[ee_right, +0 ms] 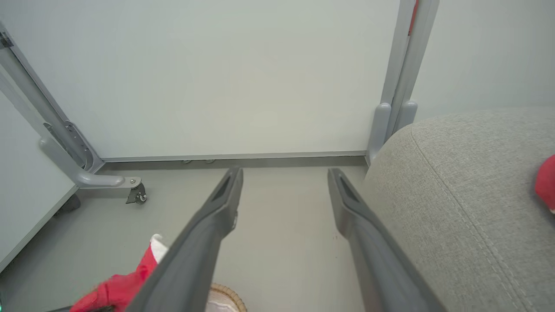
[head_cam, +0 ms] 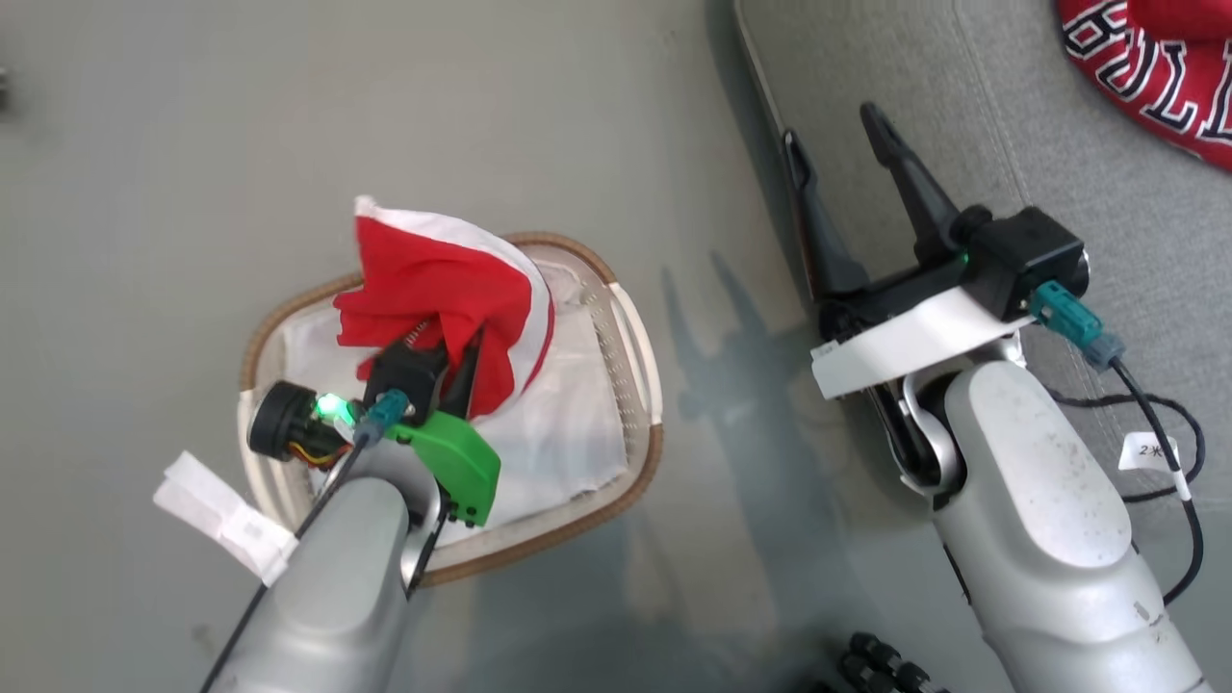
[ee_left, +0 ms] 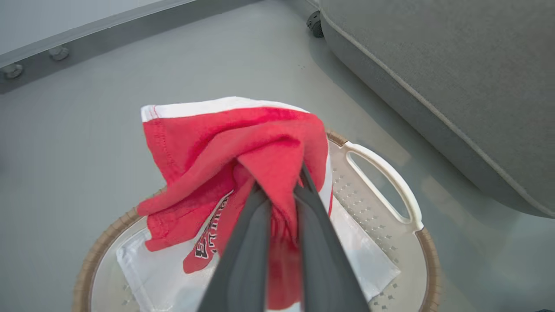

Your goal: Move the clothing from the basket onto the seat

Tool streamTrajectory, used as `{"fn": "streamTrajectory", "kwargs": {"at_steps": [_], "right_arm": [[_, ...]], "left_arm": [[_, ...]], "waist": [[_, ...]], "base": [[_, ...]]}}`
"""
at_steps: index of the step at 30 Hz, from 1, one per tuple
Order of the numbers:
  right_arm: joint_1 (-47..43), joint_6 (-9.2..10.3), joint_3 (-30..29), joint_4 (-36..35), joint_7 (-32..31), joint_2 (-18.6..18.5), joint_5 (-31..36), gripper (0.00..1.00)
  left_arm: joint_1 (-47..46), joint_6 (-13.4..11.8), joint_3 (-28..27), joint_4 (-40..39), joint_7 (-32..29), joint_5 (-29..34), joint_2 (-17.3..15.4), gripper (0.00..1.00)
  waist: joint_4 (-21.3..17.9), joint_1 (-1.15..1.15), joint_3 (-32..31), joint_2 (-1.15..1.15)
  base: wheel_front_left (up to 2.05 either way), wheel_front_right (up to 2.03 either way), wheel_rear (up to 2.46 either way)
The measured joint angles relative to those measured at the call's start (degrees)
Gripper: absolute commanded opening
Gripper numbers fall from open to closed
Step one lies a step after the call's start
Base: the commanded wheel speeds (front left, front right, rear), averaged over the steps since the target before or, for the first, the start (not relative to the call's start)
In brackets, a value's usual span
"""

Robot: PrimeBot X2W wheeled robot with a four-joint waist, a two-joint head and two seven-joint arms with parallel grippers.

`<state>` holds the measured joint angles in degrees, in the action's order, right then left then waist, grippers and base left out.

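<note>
A red garment (head_cam: 438, 289) with white trim hangs bunched above the basket (head_cam: 635, 332), pinched by my left gripper (head_cam: 460, 371), which is shut on its cloth. In the left wrist view the same garment (ee_left: 225, 147) drapes over the closed fingers (ee_left: 247, 242), dark lettering showing low on it. The basket's white liner (head_cam: 568, 423) lies flat inside. A second red garment (head_cam: 1160, 67) with block letters lies on the grey seat (head_cam: 1059, 154) at the upper right. My right gripper (head_cam: 835, 125) is open at the seat's left edge, holding nothing; its fingers (ee_right: 217, 225) spread wide.
Grey floor surrounds the basket. The seat's rounded edge (ee_left: 433, 99) runs close to the basket's right handle (ee_left: 386, 177). A wall and a metal frame leg with a caster (ee_right: 136, 195) stand beyond. A black cable (head_cam: 1174, 452) loops over the seat near my right arm.
</note>
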<state>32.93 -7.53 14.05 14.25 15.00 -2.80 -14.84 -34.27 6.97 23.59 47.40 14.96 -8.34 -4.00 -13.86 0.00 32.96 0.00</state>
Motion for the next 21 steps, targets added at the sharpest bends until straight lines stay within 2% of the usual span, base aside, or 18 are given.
{"fn": "streamTrajectory", "kwargs": {"at_steps": [21], "right_arm": [[-10.35, 0.0, -0.38, 3.72, 0.0, 0.0, 0.25, 1.0]], "left_arm": [[14.8, -1.1, -6.87, -17.8, 0.0, -1.19, 1.05, 0.0]], "waist": [[7.48, 0.0, -16.31, 0.0]], "base": [[0.0, 0.0, 0.0]]}}
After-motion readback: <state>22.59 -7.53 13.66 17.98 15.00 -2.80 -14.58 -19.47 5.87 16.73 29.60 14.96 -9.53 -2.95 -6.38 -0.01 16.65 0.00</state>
